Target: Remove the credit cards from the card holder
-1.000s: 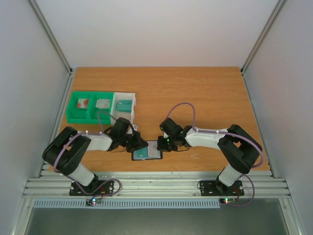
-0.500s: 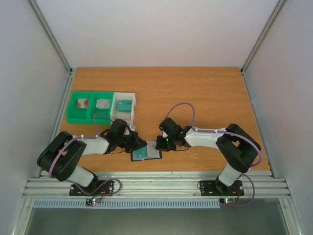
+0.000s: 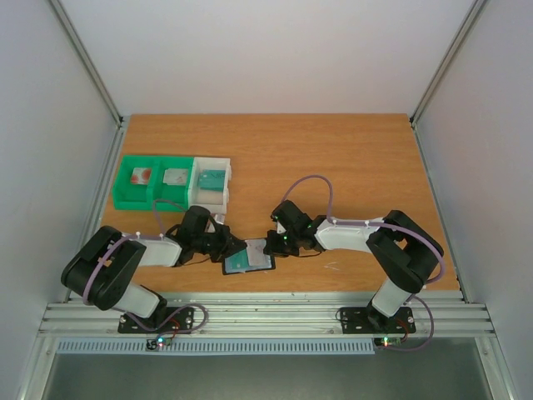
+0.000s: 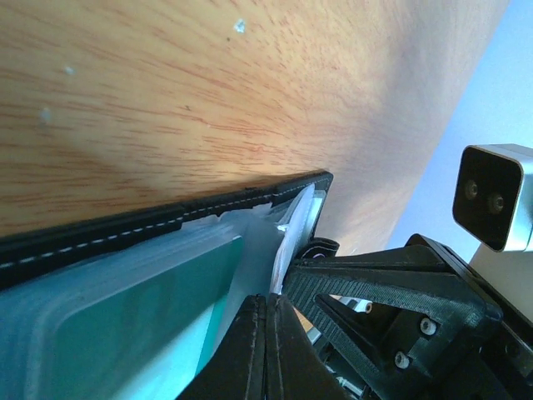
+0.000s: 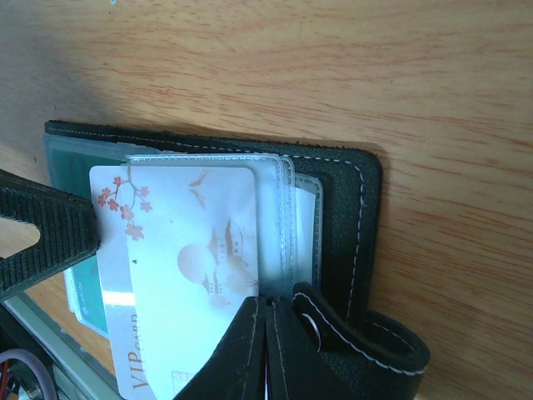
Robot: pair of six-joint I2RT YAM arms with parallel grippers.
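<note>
Pale walls closed in a wooden tabletop [image 3: 350, 158]. At its far left stood a green tray [image 3: 125, 198] with two compartments, and a white tray [image 3: 212, 161] touched its right side. Each compartment held a small flat piece, too small to make out.

Nearer the front edge, the left arm [image 3: 150, 250] reached low across the wood towards the middle. The left jaws were fully closed, finger against finger, with their tips at the left side of the card holder [image 3: 260, 267]. From the left wrist view the tips pressed in by a clear pocket, but whether they pinched it could not be told.

The card holder lay open and flat on the tabletop near the front edge, between the two arms. Its black stitched border faced up around clear pockets [image 5: 279, 225]. A teal card [image 4: 125, 308] sat inside one pocket on the left. A white card [image 5: 183, 250], printed with red blossoms and a pale landscape, lay over the pockets. The black clasp tab [image 5: 366, 350] curled at the holder's right corner.

The right jaws were closed as well. Their tips met at the edge of the white card and the clear pocket, just beside the clasp tab. Whether the card itself was gripped could not be told. The right arm [image 3: 358, 233] stretched in low from the right.
</note>
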